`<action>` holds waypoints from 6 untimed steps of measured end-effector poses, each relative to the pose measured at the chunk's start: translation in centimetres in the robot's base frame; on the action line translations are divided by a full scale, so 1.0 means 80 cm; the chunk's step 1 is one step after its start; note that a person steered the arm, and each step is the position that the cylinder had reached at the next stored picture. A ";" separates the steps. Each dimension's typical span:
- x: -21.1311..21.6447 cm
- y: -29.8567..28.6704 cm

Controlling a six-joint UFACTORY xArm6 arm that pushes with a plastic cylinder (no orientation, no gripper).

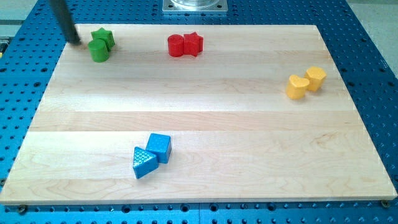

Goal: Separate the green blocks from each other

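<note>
My tip (75,41) sits at nine o'clock of the touching green star (103,37) and green cylinder (98,50), near the counter (205,112) corner. No claw shows here, so I cannot tell its state. Pushing from here risks shoving both together, or off the edge.

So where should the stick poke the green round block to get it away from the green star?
Push with my tip at the seam where the green cylinder touches the green star, coming from the view's left. The tip already sits just left of the pair, and the cylinder lies below the star, so it would likely slide downward.
</note>
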State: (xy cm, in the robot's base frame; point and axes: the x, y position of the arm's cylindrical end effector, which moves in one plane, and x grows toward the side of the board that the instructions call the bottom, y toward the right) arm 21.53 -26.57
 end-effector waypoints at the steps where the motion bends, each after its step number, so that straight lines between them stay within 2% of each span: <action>1: -0.010 0.076; 2: -0.001 0.018; 3: 0.027 -0.008; 4: 0.083 0.111; 5: 0.115 0.210; 6: 0.094 0.189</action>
